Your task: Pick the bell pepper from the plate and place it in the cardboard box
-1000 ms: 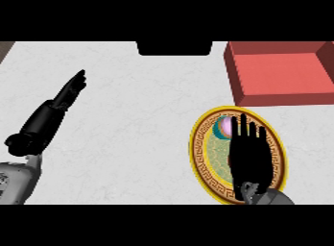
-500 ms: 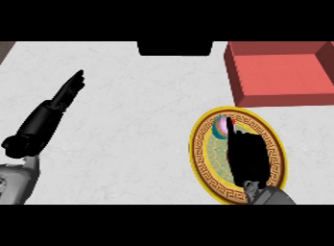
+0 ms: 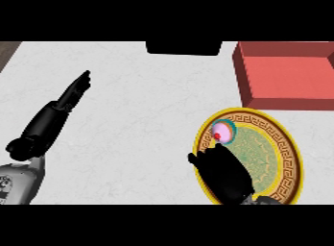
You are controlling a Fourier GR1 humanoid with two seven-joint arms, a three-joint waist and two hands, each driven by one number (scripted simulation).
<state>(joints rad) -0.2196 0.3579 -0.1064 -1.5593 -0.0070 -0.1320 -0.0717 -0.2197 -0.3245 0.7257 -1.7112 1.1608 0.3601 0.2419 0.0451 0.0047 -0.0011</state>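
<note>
**A:** Since the earlier head-view frames, the right hand has changed most: 1 second ago its fingers lay stretched up over the plate, and now they are drawn back and bunched low on the plate's left half. What's your read on the left?

**B:** No change. The left hand lies on the worktop at the view's left, fingers straight, holding nothing, well apart from everything else.

**A:** And the bell pepper?

**B:** It's out of sight, probably hidden by the right hand. The cupcake near the plate's upper-left rim shows as a small pinkish round thing with a teal edge and a red spot, just above the right hand's fingers.

**A:** Gripped?

**B:** Probably. The fingers look curled, and they sit just below the cupcake; how they wrap the pepper, I can't tell.

**A:** So progress is early.

**B:** Yes. Nothing is lifted, and the cardboard box, reddish and open-topped at the upper right, shows only its bare floor. The grasp seems under way; carrying and placing remain.

**A:** Anything hard to make out?

**B:** The right hand hides the plate's lower-left part, its wrist is cut off at the bottom, the box's right side runs out of view, and a dark block at the top edge is unidentifiable.
</note>
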